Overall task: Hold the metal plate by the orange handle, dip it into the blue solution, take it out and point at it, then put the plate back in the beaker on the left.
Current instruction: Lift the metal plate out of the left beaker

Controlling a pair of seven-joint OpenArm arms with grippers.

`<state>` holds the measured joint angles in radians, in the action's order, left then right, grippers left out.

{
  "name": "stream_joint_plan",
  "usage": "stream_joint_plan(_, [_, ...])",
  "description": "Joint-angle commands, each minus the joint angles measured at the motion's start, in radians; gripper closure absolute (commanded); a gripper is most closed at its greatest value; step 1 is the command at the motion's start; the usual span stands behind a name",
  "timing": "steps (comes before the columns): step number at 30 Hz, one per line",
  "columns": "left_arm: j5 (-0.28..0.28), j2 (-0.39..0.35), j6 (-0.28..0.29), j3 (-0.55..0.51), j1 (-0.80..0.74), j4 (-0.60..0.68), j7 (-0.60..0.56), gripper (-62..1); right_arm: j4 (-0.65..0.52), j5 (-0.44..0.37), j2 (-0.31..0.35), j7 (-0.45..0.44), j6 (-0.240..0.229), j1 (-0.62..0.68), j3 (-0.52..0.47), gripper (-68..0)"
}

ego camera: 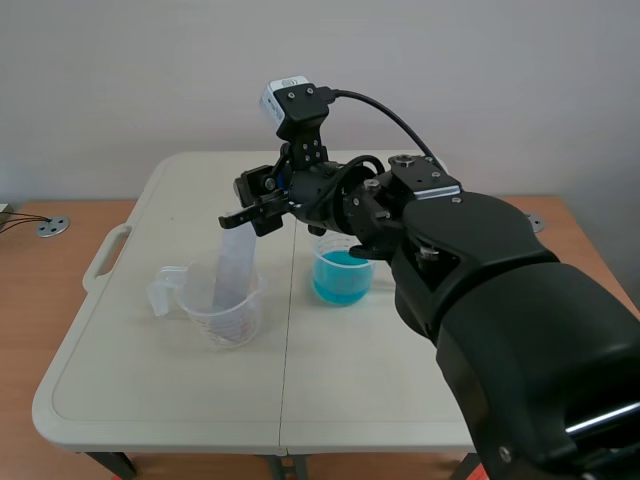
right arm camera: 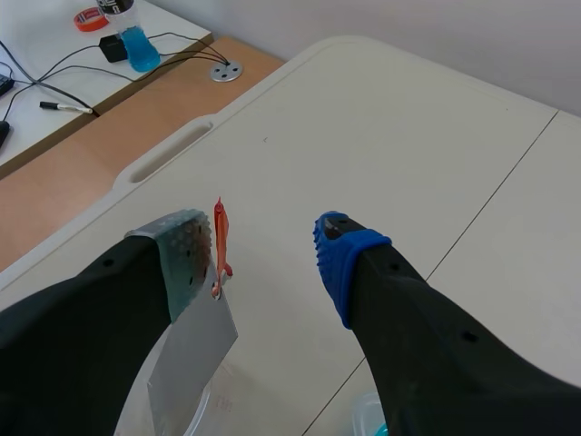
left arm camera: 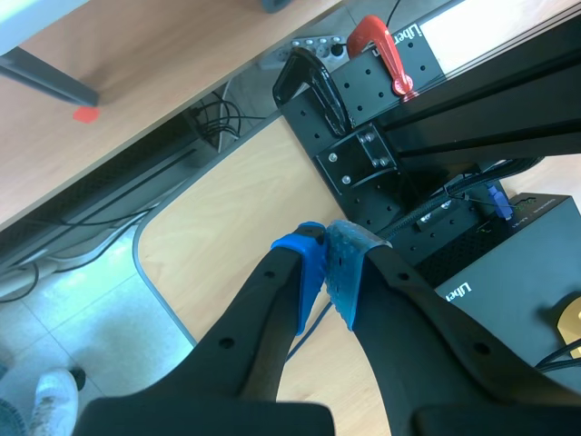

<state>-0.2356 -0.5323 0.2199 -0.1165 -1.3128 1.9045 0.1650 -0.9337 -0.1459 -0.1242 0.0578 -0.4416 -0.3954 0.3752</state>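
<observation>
Metal plate (ego camera: pixel 232 268): standing in the beaker on the left (ego camera: pixel 212 322), lower end down inside, leaning so its top pokes well above the rim, and that lean puts the handle up where fingers can get at it
Orange handle (right arm camera: pixel 220 245): a thin strip at the plate's top edge, sitting between the right arm's fingers, just beside the grey-green pad (right arm camera: pixel 186 256) and well apart from the blue pad (right arm camera: pixel 338 263)
Right gripper (ego camera: pixel 258 208): comes in from the right, past the middle, and hangs over the left beaker; fingers only partly open, nothing pinched, so the plate's weight is on the beaker, not on the gripper
Contact: the plate's face may be touching the grey-green pad, but from the right wrist view I can't say for sure
Blue solution (ego camera: pixel 340 280): in the second beaker (ego camera: pixel 322 262), just beside the left one and half tucked under the right arm; close neighbours, so the dip is only a short hop sideways
Left gripper (left arm camera: pixel 325 243): pads pressed together on nothing, pointing off the table (ego camera: pixel 150 380) at a wooden bench (left arm camera: pixel 245 200) and black rig hardware (left arm camera: pixel 363 118) — parked clear so the right arm has the beakers to itself
Step, my read: fingers bracket the handle with the plate in its home beaker, so this is the pick-up end of the job
Watch for: the handle is slim and off-centre in the gap, so a close would likely nudge it sideways before it bites
</observation>
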Motion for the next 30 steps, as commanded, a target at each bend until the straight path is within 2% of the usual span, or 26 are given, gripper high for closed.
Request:
stream_joint_plan(1, [-0.006, 0.000, 0.003, -0.003, -0.004, 0.006, -0.008, -1.5, -0.011, -0.010, -0.026, -0.014, -0.001, -0.023, 0.000, -19.6])
stream_joint_plan(10, [-0.006, 0.000, 0.003, -0.003, -0.004, 0.006, -0.008, -1.5, -0.011, -0.010, -0.031, -0.011, -0.001, -0.023, 0.000, -1.1])
stream_joint_plan(13, [-0.006, 0.000, 0.003, -0.003, -0.004, 0.006, -0.008, -1.5, -0.011, -0.010, -0.031, -0.013, -0.006, -0.023, 0.000, -1.3])
stream_joint_plan(15, [-0.006, 0.000, 0.003, -0.003, -0.004, 0.006, -0.010, -1.5, -0.011, -0.010, -0.031, -0.020, -0.034, -0.023, 0.000, -1.3])
stream_joint_plan(20, [-0.006, 0.000, 0.003, -0.003, -0.004, 0.006, -0.011, -1.5, -0.011, -0.010, -0.031, -0.050, -0.160, -0.023, 0.000, -1.3])
stream_joint_plan(28, [-0.006, 0.000, 0.004, -0.003, -0.004, 0.006, -0.011, -1.5, -0.011, -0.011, -0.031, -0.069, -0.300, -0.022, 0.000, -1.3])
stream_joint_plan(30, [-0.006, 0.000, 0.004, -0.003, -0.004, 0.006, -0.011, -1.5, -0.012, -0.011, -0.031, -0.076, -0.304, -0.019, 0.000, -1.3])
